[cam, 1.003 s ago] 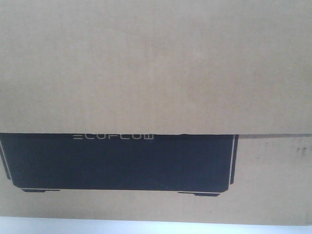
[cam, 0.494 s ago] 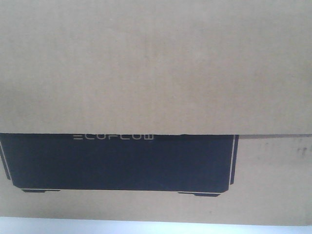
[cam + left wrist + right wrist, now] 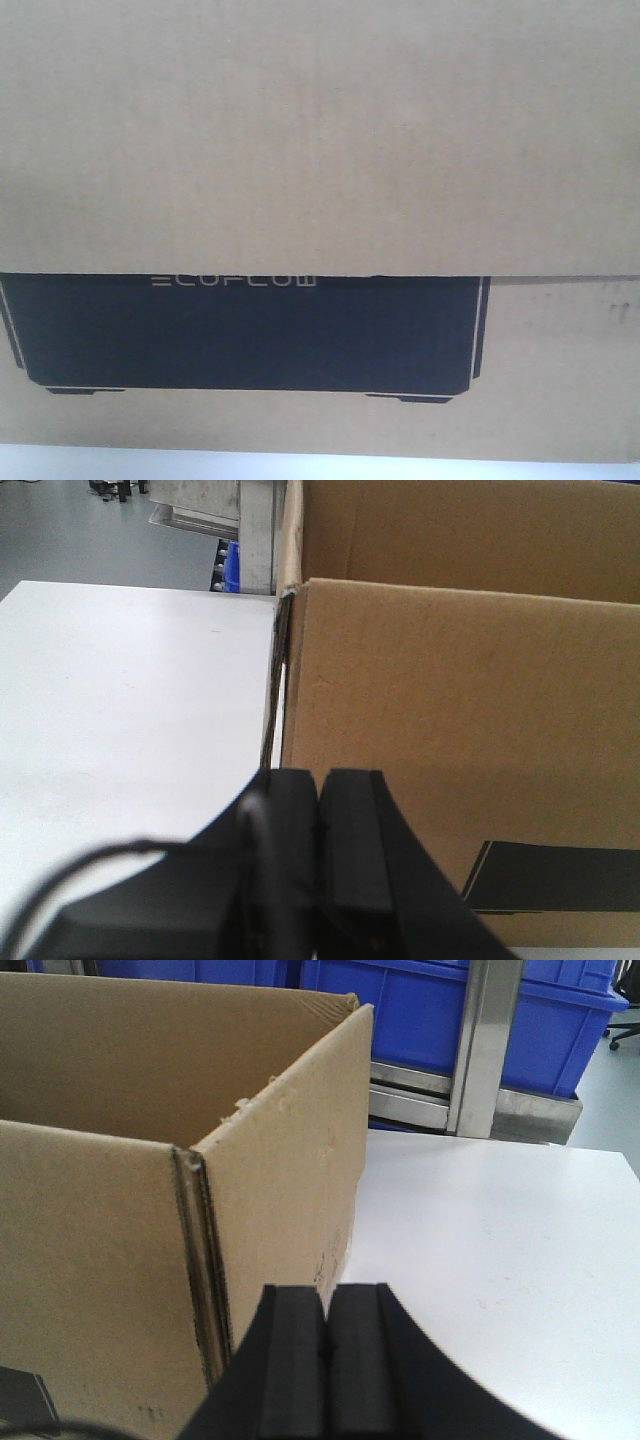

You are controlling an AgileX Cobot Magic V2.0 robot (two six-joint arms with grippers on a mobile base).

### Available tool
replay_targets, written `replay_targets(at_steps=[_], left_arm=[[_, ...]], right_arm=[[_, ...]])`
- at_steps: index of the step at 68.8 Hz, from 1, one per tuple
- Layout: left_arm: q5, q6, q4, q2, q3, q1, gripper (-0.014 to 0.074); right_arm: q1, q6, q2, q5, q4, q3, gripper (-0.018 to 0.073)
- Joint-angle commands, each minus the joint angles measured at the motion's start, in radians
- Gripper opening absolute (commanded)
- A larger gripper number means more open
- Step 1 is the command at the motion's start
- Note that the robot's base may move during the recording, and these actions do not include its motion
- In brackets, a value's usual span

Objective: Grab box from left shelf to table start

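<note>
Behind the work surface, blue plastic bins (image 3: 560, 1020) sit stacked against an upright metal post (image 3: 485, 1045), while off to the far side a grey floor (image 3: 90, 530) stretches away under flat, even indoor light.

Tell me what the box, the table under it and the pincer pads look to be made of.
The box: brown corrugated cardboard, matte; fluted layers show at its corner edge. The table: smooth pale whitish surface, probably laminate or painted board, with a faint sheen and no grain. The left pincer and right pincer pads: matte black, likely rubber or foam, pressed together.
</note>
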Motion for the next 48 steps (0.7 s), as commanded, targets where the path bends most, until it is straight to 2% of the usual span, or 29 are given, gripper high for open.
replay_targets(at_steps=[1, 10, 15, 31, 35, 48], left_arm=[[-0.133, 0.005, 0.004, -0.002, -0.002, 0.011, -0.0090], [-0.233, 0.005, 0.015, -0.014, 0.078, 0.100, -0.0090], [-0.307, 0.005, 0.015, -0.014, 0.135, 0.126, -0.0090], [-0.740, 0.005, 0.007, -0.014, 0.410, 0.141, -0.0090], [-0.684, 0.005, 0.004, -0.014, 0.404, 0.146, -0.0090], [-0.701, 0.005, 0.002, -0.014, 0.410, 0.143, -0.0090]], right_arm=[[-0.005, -0.008, 0.012, -0.092, -0.013, -0.026, 0.0058], [-0.005, -0.008, 0.012, -0.090, -0.013, -0.026, 0.0058], [-0.005, -0.008, 0.012, -0.090, -0.013, -0.026, 0.0058], [-0.005, -0.008, 0.012, -0.090, -0.013, -0.026, 0.0058], [-0.005, -0.008, 0.012, -0.089, -0.013, -0.026, 0.0058], [-0.005, -0.008, 0.012, -0.089, -0.013, -0.026, 0.0058]])
